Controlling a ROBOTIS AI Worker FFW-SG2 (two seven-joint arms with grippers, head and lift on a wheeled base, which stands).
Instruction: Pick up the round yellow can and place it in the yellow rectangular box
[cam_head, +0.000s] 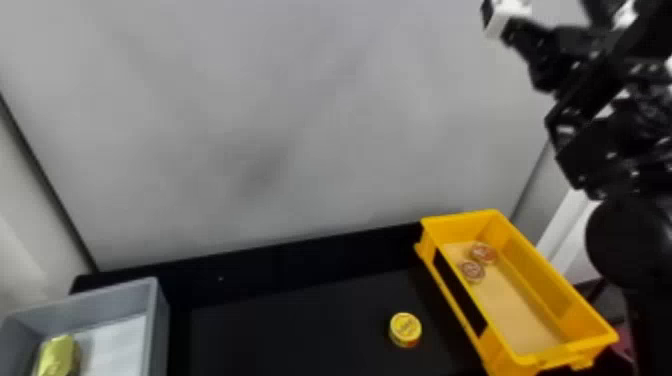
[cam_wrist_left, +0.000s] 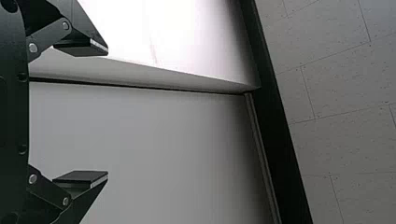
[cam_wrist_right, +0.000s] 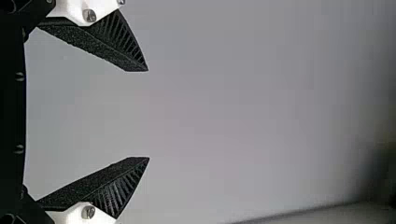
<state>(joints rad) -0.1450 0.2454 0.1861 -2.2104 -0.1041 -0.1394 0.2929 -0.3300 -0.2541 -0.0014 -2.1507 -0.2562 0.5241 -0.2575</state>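
Note:
My right gripper (cam_head: 505, 20) is raised high at the upper right in the head view, well above the yellow box. In the right wrist view the right gripper (cam_wrist_right: 148, 114) stands open, its two fingers wide apart with nothing between them. The left gripper (cam_wrist_left: 108, 113) is also open and holds nothing, facing a pale wall. The round yellow can (cam_head: 405, 327) rests on the black table, to the left of the yellow rectangular box (cam_head: 555, 280). Inside that box, toward its far end, lie two round reddish cans (cam_head: 472, 270).
A grey box (cam_head: 160, 320) stands at the lower left with a gold-coloured packet (cam_head: 57, 356) in it. A raised black ledge (cam_head: 300, 260) runs along the table's back, before a grey wall panel (cam_head: 300, 125).

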